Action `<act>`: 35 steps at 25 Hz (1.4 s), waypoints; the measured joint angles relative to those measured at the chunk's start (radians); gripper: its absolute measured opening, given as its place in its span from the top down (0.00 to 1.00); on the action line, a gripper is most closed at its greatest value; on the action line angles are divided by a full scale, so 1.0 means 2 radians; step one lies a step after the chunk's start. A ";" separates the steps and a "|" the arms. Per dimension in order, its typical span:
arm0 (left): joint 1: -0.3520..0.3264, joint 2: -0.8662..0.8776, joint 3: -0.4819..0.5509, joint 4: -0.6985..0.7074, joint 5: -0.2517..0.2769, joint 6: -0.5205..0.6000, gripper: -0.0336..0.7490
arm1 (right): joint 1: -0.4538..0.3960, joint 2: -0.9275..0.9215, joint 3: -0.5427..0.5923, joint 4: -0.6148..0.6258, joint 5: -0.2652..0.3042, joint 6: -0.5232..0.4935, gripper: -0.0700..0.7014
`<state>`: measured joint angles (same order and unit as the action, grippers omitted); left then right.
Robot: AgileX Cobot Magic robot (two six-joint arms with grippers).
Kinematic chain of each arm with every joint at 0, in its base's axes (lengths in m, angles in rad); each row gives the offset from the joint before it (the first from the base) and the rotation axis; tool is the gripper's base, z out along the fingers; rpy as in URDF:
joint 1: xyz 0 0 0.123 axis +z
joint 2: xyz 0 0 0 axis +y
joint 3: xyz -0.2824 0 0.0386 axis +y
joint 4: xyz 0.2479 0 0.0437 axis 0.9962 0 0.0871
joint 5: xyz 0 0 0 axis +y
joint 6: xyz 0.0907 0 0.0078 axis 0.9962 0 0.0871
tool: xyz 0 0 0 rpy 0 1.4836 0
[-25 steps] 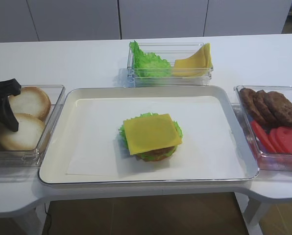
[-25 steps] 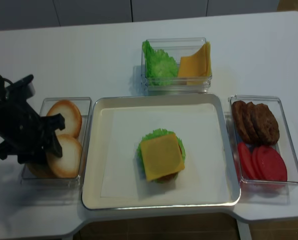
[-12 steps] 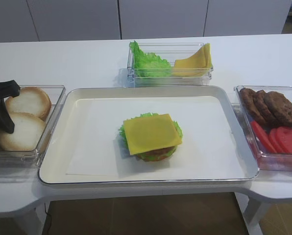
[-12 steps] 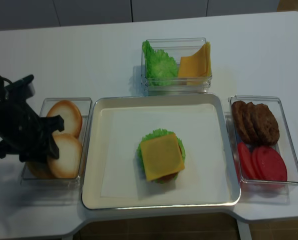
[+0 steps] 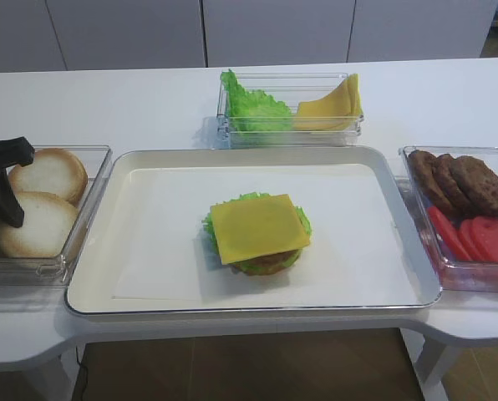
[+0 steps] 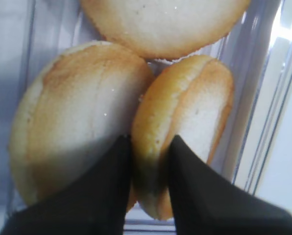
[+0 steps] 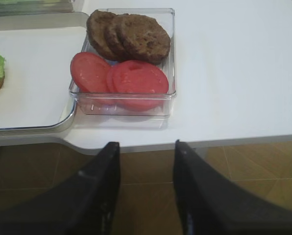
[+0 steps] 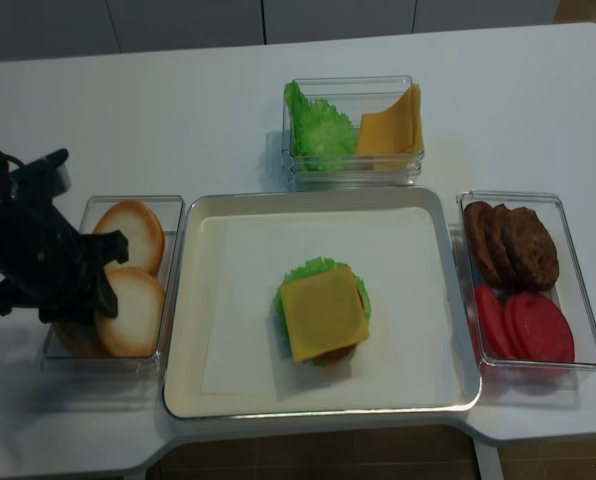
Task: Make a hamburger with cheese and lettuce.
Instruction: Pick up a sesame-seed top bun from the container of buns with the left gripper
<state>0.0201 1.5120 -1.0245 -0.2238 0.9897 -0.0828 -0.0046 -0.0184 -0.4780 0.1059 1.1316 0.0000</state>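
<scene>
At the far left, an upright bun half [image 6: 185,132] is pinched between the fingers of the left hand [image 6: 147,161], down in the bun tray [image 8: 168,215]. This is judged the capping step: the bun must be lifted and carried onto the hamburger [image 8: 322,312], cheese-topped, mid-tray. The right hand [image 7: 143,161] is held spread apart, idle, off the desk [image 7: 234,73].

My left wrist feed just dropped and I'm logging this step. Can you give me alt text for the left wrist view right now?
Close-up of the left gripper with its two black fingers closed around the edge of an upright bun half in a clear container. Another bun half lies to its left and a third at the top of the frame.
</scene>
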 joint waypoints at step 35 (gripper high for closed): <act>0.000 -0.074 -0.062 0.018 0.041 0.023 0.75 | 0.000 0.000 0.000 0.000 0.000 0.003 0.55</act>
<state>0.0201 1.3640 -1.1478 -0.1874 1.0720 -0.0372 -0.0046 -0.0184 -0.4780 0.1059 1.1316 0.0067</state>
